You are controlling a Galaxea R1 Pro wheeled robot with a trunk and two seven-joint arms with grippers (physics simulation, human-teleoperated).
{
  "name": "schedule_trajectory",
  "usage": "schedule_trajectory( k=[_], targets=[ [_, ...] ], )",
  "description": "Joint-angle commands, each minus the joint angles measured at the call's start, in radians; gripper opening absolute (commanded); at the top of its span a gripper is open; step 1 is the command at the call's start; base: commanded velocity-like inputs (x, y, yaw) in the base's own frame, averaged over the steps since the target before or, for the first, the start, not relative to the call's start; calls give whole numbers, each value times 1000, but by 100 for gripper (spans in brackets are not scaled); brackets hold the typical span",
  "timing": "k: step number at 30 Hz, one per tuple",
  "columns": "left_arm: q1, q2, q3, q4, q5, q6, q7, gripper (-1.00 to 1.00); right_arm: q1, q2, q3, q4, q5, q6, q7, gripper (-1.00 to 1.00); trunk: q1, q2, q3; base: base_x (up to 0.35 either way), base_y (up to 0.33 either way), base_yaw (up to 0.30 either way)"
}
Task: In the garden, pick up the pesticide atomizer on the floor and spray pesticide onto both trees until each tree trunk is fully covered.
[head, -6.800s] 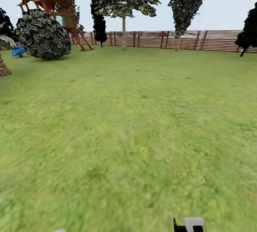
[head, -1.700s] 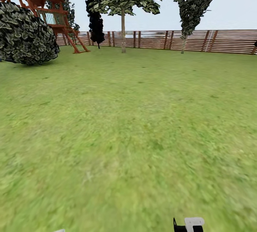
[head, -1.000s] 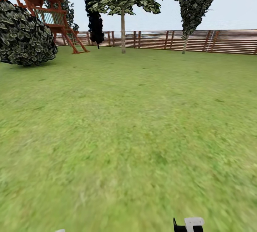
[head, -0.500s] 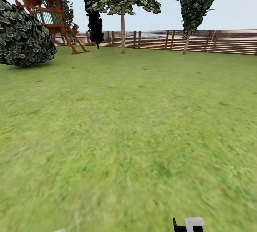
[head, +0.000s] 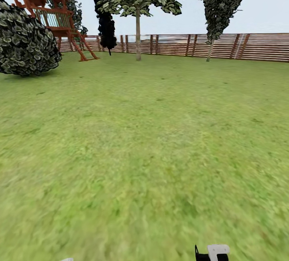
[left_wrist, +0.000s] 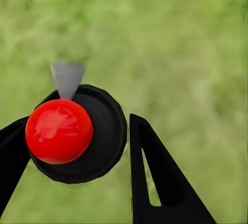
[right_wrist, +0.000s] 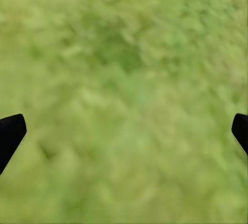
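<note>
While the lawn spreads ahead, the left hand is closed around a black object topped by a red ball, over blurred grass; whether this is the atomizer cannot be told. The right hand is spread wide and holds nothing, with grass beneath it. Far beyond both hands, a tree stands before the fence, a playhouse and shrub off to the left.

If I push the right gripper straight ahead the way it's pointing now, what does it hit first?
Most likely the grass. In the right wrist view the right gripper, jaws wide apart, looks straight onto blurry green lawn with nothing between. How far off the ground lies is unclear.
</note>
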Motion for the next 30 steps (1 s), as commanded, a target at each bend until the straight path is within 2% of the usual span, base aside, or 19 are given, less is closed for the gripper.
schedule_trajectory(
  k=[1,30],
  targets=[
    [0,0,-8,0,5,-3,4,-100,-1,0,-6,1,11,-2,-5,100,0,0,-1,339,0,0],
    [0,0,-8,0,6,-2,4,-100,-1,0,-6,1,11,-2,-5,100,0,0,-1,339,0,0]
  ],
)
